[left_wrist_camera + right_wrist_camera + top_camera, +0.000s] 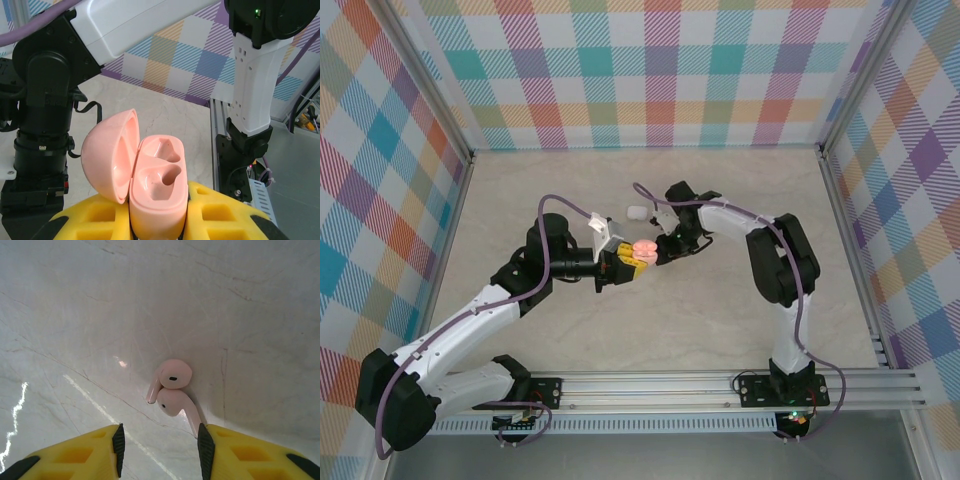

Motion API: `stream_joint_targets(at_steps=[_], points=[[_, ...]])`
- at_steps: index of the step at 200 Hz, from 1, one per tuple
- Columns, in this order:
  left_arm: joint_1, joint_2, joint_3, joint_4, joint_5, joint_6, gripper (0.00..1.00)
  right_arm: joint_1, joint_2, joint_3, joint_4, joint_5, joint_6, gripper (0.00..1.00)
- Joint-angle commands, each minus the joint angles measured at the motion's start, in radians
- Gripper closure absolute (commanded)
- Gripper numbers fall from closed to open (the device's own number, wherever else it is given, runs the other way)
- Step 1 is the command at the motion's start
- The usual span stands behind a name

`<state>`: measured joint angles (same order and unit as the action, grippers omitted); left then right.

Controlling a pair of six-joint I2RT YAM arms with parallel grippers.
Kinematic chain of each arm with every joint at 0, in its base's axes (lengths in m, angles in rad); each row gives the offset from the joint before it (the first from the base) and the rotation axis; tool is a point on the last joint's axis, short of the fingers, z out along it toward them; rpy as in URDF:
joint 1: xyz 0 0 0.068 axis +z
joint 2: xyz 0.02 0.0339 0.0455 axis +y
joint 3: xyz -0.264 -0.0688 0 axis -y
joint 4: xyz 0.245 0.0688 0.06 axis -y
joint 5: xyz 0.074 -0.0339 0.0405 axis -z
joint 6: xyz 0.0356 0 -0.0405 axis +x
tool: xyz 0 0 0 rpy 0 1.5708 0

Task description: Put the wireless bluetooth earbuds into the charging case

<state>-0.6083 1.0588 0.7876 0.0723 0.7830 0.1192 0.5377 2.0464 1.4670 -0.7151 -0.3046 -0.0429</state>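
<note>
My left gripper [157,222] is shut on a glossy pink charging case [159,187] and holds it upright between its yellow fingers [225,210]. The case's hinged lid [112,152] is swung open to the left, and both sockets are empty. In the top view the case [643,247] sits at the left gripper [625,262], close to the right gripper [670,246]. Two pink earbuds [172,387] lie touching each other on the table just ahead of my right gripper [160,450]. Its jaws stand apart; the nearer earbud's stem [190,417] reaches down to the right finger's black pad [202,442].
A small white object [638,212] lies on the marble table [720,320] just behind both grippers. The aluminium rail [720,385] with the arm bases runs along the near edge. Checked walls close the left, back and right sides.
</note>
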Motion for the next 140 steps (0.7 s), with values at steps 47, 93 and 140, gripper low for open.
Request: stream_joint_targets(at_steps=[47,93,140], points=[[-0.005,-0.026,-0.021,-0.014,-0.003,-0.005,0.94,0.016,0.055,0.052,-0.027,0.074,0.006,0.57],[-0.005,-0.031,-0.025,-0.016,-0.006,-0.006,0.95,0.016,0.063,0.052,-0.011,0.140,0.058,0.63],[-0.005,-0.035,-0.025,-0.018,-0.007,-0.005,0.95,0.012,0.012,0.003,-0.001,0.222,0.122,0.70]])
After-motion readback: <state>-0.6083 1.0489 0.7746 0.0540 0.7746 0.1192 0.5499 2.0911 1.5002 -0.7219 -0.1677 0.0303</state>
